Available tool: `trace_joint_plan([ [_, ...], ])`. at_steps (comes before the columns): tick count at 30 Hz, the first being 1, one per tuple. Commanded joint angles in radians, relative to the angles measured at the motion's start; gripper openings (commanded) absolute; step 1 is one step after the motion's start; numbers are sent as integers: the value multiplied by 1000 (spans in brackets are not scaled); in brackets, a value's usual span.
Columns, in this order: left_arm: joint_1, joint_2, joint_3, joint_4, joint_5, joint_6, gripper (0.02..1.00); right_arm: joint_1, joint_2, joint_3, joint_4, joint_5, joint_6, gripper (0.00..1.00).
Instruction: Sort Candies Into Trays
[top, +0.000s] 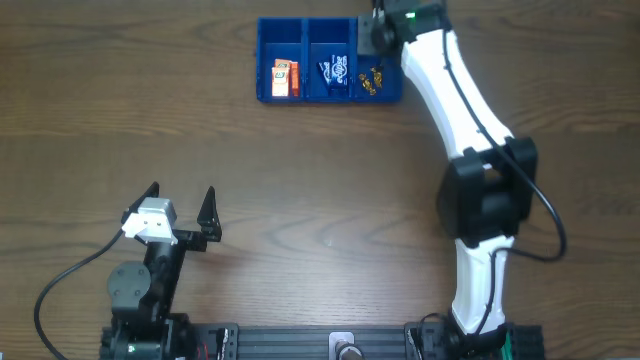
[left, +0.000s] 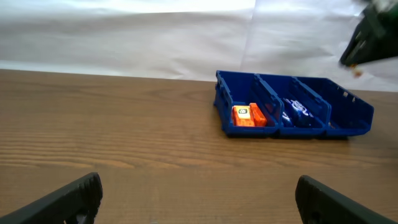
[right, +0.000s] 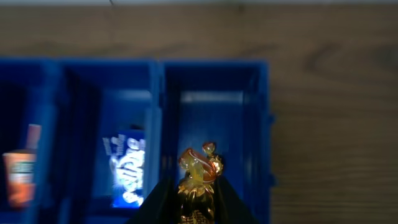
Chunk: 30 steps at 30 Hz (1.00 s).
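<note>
A blue tray (top: 263, 55) with three compartments lies at the far middle of the table. Its left compartment holds orange candies (top: 285, 78), the middle one two blue-wrapped candies (top: 333, 72), and the right one gold candies (top: 372, 80). My right gripper (top: 373, 33) hangs above the right compartment, shut on a gold-wrapped candy (right: 199, 171). From the left wrist view the tray (left: 249, 130) stands far ahead, with the right gripper (left: 370, 40) over its far end. My left gripper (top: 181, 195) rests open near the front left, nothing between its fingers.
The wooden table spreads bare between the tray and both arm bases. A pale wall rises behind the table's far edge in the left wrist view. The right arm's white links stretch from the front right toward the tray.
</note>
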Motion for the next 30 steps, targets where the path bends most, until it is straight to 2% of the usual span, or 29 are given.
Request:
trace_joint_plan([
  [1,4,-6,-20,-32,14,15,998,1,75,14,16,4,32,34],
  [17,4,-6,-20,-32,14,15,998,-24,87,15,68,5,32,36],
  [19,4,-6,-20,-32,14,15,998,-27,87,15,68,5,32,71],
  [20,4,-6,-20,-32,14,15,998,-27,87,15,68,5,32,185],
  [22,4,-6,-20,-32,14,15,998,-27,87,15,68,5,32,332],
  [23,4,-6,-20,-32,14,15,998,-27,87,15,68,5,31,503],
  [24,4,-6,-20,-32,14,15,998,-27,87,14,67,5,31,722],
  [26,4,-6,-20,-32,14,15,996,-27,85,15,59,4,27,1000],
  [30,4,-6,-20,-32,14,15,996,-27,19,14,37,5,8,1000],
])
